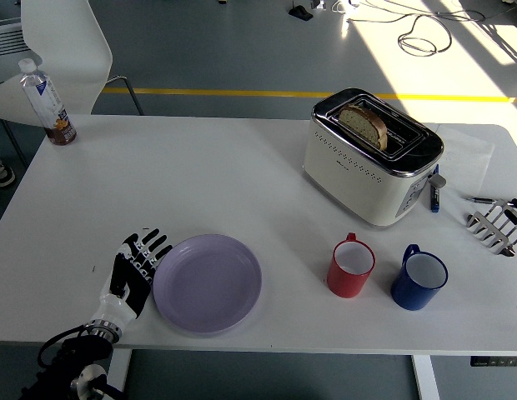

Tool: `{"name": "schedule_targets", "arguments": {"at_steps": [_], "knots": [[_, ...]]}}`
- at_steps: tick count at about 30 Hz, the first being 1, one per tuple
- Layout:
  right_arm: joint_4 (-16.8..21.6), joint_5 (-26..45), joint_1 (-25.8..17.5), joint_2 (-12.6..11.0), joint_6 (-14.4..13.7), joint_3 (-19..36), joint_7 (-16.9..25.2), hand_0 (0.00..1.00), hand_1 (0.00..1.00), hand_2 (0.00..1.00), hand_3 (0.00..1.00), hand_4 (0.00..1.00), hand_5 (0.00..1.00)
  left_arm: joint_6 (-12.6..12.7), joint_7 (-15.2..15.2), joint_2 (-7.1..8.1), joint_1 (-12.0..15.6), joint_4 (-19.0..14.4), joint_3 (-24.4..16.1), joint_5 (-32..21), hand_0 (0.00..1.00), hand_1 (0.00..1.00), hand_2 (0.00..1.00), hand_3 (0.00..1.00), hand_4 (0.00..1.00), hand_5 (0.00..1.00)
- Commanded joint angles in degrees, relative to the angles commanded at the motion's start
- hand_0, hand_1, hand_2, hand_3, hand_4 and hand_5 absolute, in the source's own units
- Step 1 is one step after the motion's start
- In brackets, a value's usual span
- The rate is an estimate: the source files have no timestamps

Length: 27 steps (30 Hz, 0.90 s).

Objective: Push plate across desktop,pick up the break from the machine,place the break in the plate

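A lilac plate [207,282] lies near the table's front edge, left of centre. My left hand [135,269] lies flat against the plate's left rim, fingers straight and holding nothing. A slice of bread [363,125] stands up out of the slot of the white and chrome toaster [370,158] at the back right. My right hand [498,224] rests at the right edge of the picture, fingers loosely spread, well apart from the toaster.
A red mug [351,267] and a blue mug [419,278] stand in front of the toaster, right of the plate. A bottle [48,103] is at the far left corner. A pen [434,192] lies beside the toaster.
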Motion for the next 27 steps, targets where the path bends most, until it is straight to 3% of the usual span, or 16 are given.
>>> {"name": "schedule_targets", "arguments": {"at_steps": [27], "knots": [[-0.1,0.0,0.5,0.0,0.0,0.0,0.0,0.749,0.698,0.704,0.705,0.498,0.52,-2.3,0.4,0.0,-4.2,2.5,6.7,-4.6,0.772,0.8,0.842,0.802,0.562,0.998]]}}
